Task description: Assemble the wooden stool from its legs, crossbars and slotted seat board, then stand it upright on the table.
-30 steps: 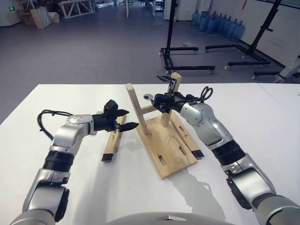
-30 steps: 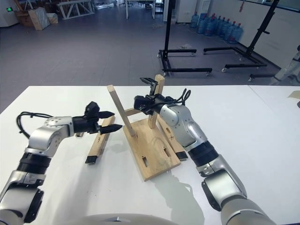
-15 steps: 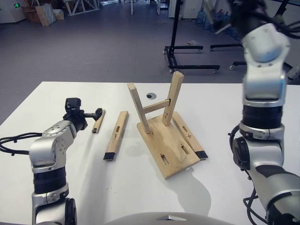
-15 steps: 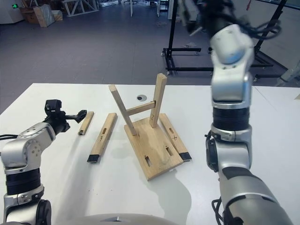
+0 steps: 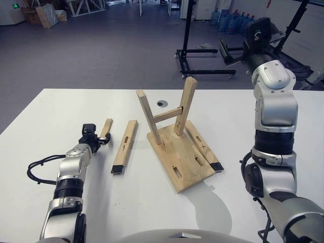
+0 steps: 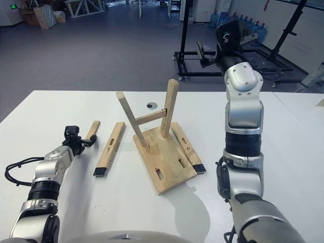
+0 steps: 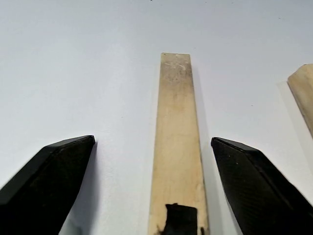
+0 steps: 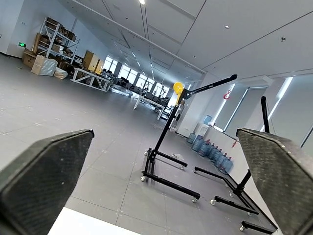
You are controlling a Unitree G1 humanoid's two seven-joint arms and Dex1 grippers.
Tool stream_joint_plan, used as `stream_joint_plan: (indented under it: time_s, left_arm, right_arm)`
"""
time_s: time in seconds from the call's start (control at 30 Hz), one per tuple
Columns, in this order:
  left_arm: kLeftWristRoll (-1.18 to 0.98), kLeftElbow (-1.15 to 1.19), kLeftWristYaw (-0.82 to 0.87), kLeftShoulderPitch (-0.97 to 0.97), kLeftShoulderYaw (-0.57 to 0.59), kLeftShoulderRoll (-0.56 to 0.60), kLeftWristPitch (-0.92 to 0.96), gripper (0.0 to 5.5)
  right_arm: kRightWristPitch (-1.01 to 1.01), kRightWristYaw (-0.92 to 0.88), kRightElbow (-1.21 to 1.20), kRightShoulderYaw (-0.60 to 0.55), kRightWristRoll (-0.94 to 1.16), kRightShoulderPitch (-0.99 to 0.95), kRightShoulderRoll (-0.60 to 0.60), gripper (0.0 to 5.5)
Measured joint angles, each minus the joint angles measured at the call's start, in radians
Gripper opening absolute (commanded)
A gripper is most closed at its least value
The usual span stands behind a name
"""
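The slotted seat board point(image 5: 181, 163) lies flat mid-table. Two legs point(image 5: 150, 117) point(image 5: 186, 104) stand in it, tilted and joined by a crossbar point(image 5: 167, 115). A loose leg point(image 5: 201, 150) with a black foot lies along the board's right edge. Another loose leg point(image 5: 125, 147) lies to the board's left. A short crossbar point(image 5: 106, 130) lies further left. My left gripper point(image 5: 98, 140) rests low at its near end, open, with its fingers point(image 7: 58, 166) on either side of the crossbar point(image 7: 177, 147). My right gripper point(image 6: 203, 54) is raised high above the table's back right, open and empty point(image 8: 165, 132).
A small round hole point(image 5: 161, 103) sits in the white table point(image 5: 152, 212) behind the stool parts. The left arm's black cable point(image 5: 38, 169) trails over the table's left side. Black wheeled stands point(image 5: 202, 66) and water bottles point(image 5: 233, 20) are on the floor beyond.
The right gripper let go of the upright leg's top and lifted high off the table. The left gripper left the loose leg and settled at the short crossbar's end.
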Motion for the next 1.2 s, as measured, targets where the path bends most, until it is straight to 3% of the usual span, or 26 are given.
stream_joint_plan:
  time_s: [0.6,0.83,0.97,1.1,1.2]
  left_arm:
    - [0.03,0.011,0.029,-0.002,-0.042,-0.017,-0.017,1.34]
    - [0.04,-0.001,0.033,-0.002,-0.051,-0.019,-0.016,1.28]
    - [0.029,-0.024,0.043,-0.035,0.002,0.015,0.042,1.28]
    - [0.04,-0.079,0.052,-0.275,0.069,0.178,-0.004,1.28]
    - [-0.005,-0.215,-0.058,-0.554,0.06,0.241,-0.165,1.28]
  right_arm:
    - [0.003,-0.03,0.001,0.04,0.026,0.0,-0.006,5.4]
    - [0.002,-0.033,0.004,0.043,0.033,0.0,-0.009,5.4]
    - [0.002,-0.037,0.007,0.042,0.034,0.0,-0.01,5.4]
    - [-0.007,-0.055,0.021,0.027,0.044,0.0,-0.015,5.4]
    - [0.066,-0.051,0.121,-0.152,0.217,-0.042,-0.016,5.4]
